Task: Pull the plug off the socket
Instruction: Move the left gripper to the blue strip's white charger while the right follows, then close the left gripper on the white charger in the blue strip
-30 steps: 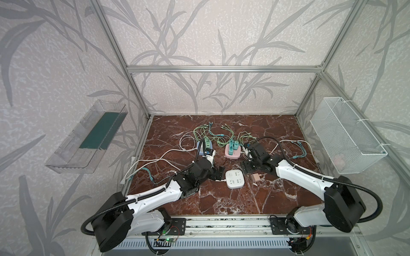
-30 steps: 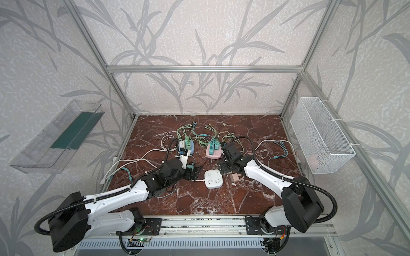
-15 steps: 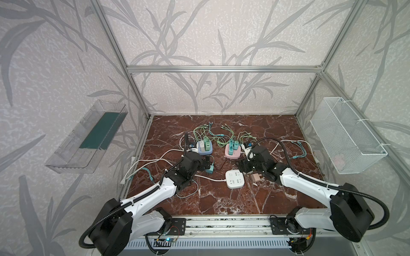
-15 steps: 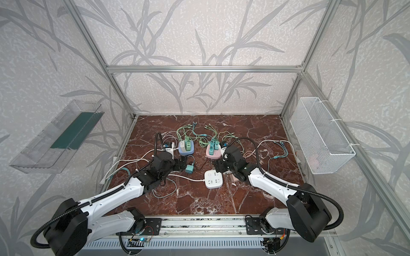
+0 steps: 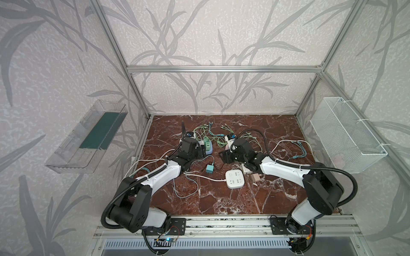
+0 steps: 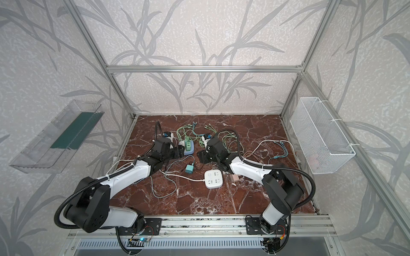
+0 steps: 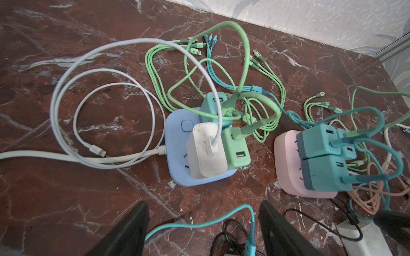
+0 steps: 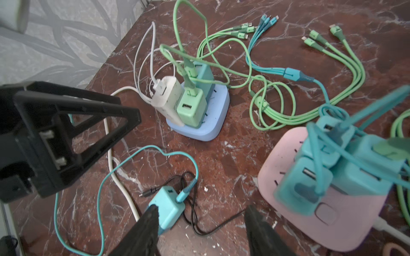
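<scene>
Marble counter: teal plug just dropped at 6 o'clock of blue socket, so one's out; left gripper and right gripper both open, empty.

Blue socket, white plug, seemingly speckled; pink socket

- I can read no word, brand name or number in any of my views.
- White block, upper centre of a top view, at the right arm's wrist: dark print on its face, too small for me to make out.
- Blue power strip, centre of the left wrist view: its square button carries a faint symbol I cannot resolve.
- Pink power strip, lower right of the right wrist view: its rounded button is blurred, nothing legible.
- White power strip, lower centre of a top view: only socket slots show.
</scene>
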`<state>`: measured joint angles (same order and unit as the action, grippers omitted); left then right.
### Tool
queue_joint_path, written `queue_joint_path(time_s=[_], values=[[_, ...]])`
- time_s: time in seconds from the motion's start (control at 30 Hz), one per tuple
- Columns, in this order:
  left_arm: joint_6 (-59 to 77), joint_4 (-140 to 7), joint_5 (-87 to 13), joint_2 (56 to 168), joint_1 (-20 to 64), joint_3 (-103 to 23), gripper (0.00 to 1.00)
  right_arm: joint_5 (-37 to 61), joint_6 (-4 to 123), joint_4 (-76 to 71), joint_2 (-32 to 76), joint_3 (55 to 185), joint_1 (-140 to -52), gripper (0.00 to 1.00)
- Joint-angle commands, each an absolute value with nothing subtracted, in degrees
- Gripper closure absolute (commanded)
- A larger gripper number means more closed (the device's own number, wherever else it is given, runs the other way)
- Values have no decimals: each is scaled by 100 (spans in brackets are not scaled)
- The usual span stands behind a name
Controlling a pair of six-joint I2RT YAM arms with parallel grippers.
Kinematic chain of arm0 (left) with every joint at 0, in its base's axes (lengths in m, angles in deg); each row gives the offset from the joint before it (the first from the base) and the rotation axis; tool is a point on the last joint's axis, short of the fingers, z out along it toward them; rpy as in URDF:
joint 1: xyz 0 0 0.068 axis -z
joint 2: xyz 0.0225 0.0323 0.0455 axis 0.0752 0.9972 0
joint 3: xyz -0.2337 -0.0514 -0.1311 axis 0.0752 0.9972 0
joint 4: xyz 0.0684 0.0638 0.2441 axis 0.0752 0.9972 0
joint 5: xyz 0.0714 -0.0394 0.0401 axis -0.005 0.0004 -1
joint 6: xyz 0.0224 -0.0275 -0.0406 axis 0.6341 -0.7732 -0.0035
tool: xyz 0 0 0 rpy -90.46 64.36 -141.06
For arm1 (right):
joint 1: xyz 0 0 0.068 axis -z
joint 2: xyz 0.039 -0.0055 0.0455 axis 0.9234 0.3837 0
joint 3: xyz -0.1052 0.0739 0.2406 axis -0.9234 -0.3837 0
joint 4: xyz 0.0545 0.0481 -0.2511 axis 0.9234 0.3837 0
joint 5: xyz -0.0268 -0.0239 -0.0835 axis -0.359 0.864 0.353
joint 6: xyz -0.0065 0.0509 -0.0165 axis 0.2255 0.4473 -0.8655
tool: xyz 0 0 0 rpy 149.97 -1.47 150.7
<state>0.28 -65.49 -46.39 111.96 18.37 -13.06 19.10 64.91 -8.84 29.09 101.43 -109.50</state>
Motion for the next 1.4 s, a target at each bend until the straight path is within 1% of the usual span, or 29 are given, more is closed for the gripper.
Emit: queue_joint_path(time_s=[0.0, 0.03, 0.33, 0.53, 0.67, 0.8, 0.9, 1.17, 1.37], values=[[73, -6561, -4223, 11426, 1742, -1563, 26, 2081, 6743, -579, 3175, 10591, -10980, 40], [94, -6557, -4178, 11499, 1723, -1601, 27, 2053, 6751, -514, 3427, 10725, -10980, 40], [314, -6330, -4180, 12019, 1705, -2066, 32, 2049, 6785, 13, 4431, 11881, -10939, 41], [486, -6086, -4272, 12354, 1713, -2410, 45, 1899, 6862, 117, 4863, 12264, -10842, 43], [565, -5941, -4350, 12455, 1708, -2530, 47, 1812, 6884, 232, 5059, 12504, -10815, 44], [591, -5932, -4388, 12562, 1713, -2574, 50, 1854, 6832, 523, 5303, 12838, -10806, 49], [609, -5896, -4373, 12623, 1722, -2609, 53, 1841, 6815, 551, 5392, 12908, -10774, 50], [662, -5745, -4256, 12715, 1766, -2715, 67, 1771, 6731, 786, 5799, 13364, -10681, 53], [627, -5685, -4289, 12579, 1852, -2611, 69, 1758, 6709, 930, 6003, 13515, -10668, 55]])
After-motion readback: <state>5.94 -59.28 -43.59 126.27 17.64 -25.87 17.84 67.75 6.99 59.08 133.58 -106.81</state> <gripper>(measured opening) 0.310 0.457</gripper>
